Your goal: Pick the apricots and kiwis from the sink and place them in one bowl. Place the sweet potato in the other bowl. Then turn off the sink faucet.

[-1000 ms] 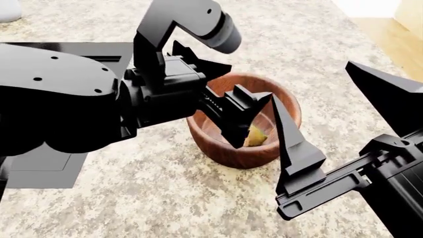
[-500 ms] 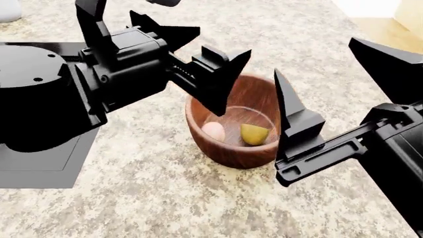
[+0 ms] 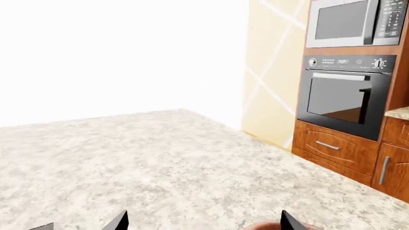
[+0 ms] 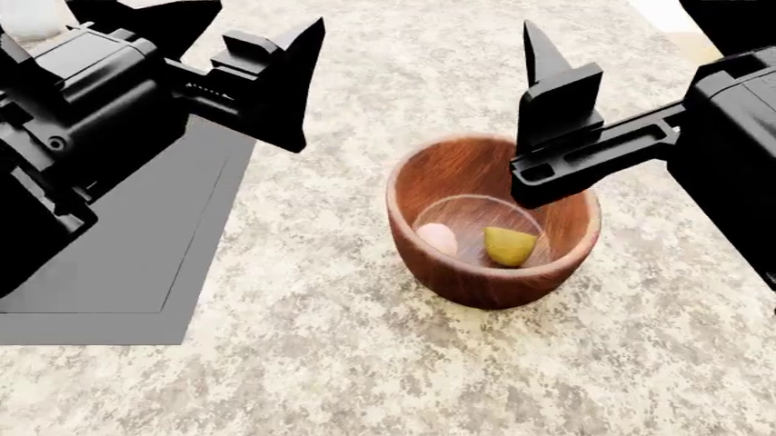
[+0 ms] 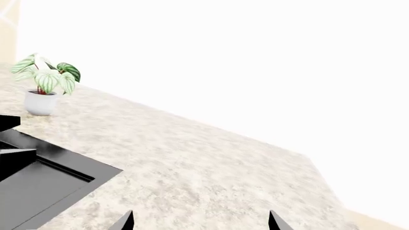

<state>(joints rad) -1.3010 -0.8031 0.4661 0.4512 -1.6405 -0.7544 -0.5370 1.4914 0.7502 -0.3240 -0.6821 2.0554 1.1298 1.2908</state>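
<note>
The reddish-brown wooden bowl (image 4: 485, 289) stands on the speckled counter, and one apricot (image 4: 438, 239) and one kiwi (image 4: 510, 245) lie apart from each other in it. My left gripper (image 4: 261, 27) is open and empty, up and to the left of the bowl, over the sink's black drainboard (image 4: 122, 272). My right gripper (image 4: 619, 23) is open and empty above the bowl's far right rim. The left wrist view shows the left gripper (image 3: 204, 223) spread wide, with a sliver of the bowl (image 3: 268, 226) by one tip. The right gripper (image 5: 201, 220) is also spread wide. The sweet potato, the sink faucet and the other bowl are out of view.
A potted plant (image 5: 45, 86) stands on the counter beyond the sink (image 5: 38, 182). An oven (image 3: 348, 96) and a microwave (image 3: 351, 21) sit in wooden cabinets past the counter's end. The counter edge (image 4: 679, 23) runs at the far right.
The left gripper has left the bowl and moved up and to the left, leaving an apricot beside the kiwi. The right gripper has risen above the bowl's rim.
</note>
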